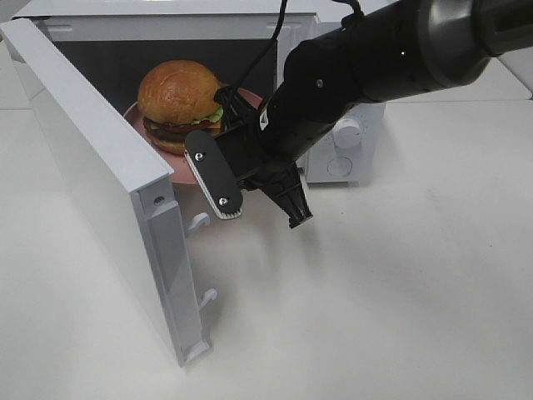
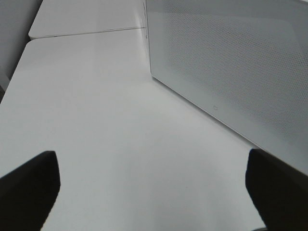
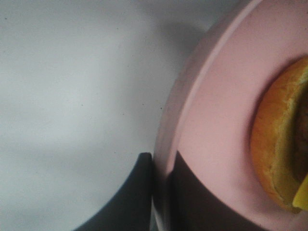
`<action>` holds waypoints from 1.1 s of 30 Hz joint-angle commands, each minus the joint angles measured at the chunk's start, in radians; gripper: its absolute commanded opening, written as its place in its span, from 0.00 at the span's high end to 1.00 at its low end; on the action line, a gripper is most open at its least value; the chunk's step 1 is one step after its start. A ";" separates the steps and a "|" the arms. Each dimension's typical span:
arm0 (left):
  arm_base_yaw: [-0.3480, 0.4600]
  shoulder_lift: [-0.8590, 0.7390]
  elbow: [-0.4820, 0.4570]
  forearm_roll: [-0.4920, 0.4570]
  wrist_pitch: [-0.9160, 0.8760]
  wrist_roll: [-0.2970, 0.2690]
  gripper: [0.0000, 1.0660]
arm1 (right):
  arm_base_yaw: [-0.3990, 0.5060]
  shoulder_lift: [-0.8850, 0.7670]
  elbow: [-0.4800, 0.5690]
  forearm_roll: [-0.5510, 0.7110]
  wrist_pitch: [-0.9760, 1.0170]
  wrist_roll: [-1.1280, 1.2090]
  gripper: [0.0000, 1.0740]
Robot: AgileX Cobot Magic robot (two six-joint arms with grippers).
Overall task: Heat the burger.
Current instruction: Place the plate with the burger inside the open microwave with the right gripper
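Exterior view, near to far. Bare white surface [image 1: 375, 292] up front. The microwave door [image 1: 92, 158] is swung wide open and runs from the 10 o'clock corner of the frame down toward 7 o'clock. Two white latch hooks [image 1: 198, 222] stick off its free edge.

Behind that, the right arm [image 1: 375, 67] comes in from 2 o'clock and drops across the oven front, covering part of the opening. The right gripper [image 3: 161, 175] is narrow, pinched on the rim of the pink plate [image 1: 179, 171]. Its wrist view shows one finger [image 3: 137, 192] outside the rim and the other on the plate's top face, both touching.

The burger [image 1: 179, 104] sits upright on that plate at the mouth of the microwave [image 1: 166, 17] cavity, at 10 o'clock from the wrist. Bun top is glossy; lettuce, tomato and patty show at the side. Can't tell how far in the plate is, or whether it rests on the oven floor or hangs from the grip. The control panel knobs [image 1: 346, 133] show at 3 o'clock of the arm.

The left gripper [image 2: 154, 192] is outside the exterior view. Its wrist view shows the fingers [image 2: 29, 187] spread wide over the surface, with a perforated white panel [image 2: 231, 62] of the microwave close by.
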 commanded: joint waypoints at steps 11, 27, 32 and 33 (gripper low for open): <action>-0.004 -0.023 0.004 -0.004 -0.009 -0.002 0.08 | 0.000 0.102 -0.179 -0.060 -0.006 0.093 1.00; -0.004 -0.023 0.004 -0.004 -0.009 -0.002 0.08 | 0.000 0.254 -0.431 -0.276 0.099 0.427 1.00; -0.004 -0.023 0.004 -0.004 -0.009 -0.002 0.08 | 0.000 0.292 -0.481 -0.307 0.119 0.491 1.00; -0.004 -0.023 0.004 -0.004 -0.009 -0.002 0.08 | 0.000 0.306 -0.498 -0.312 0.119 0.504 1.00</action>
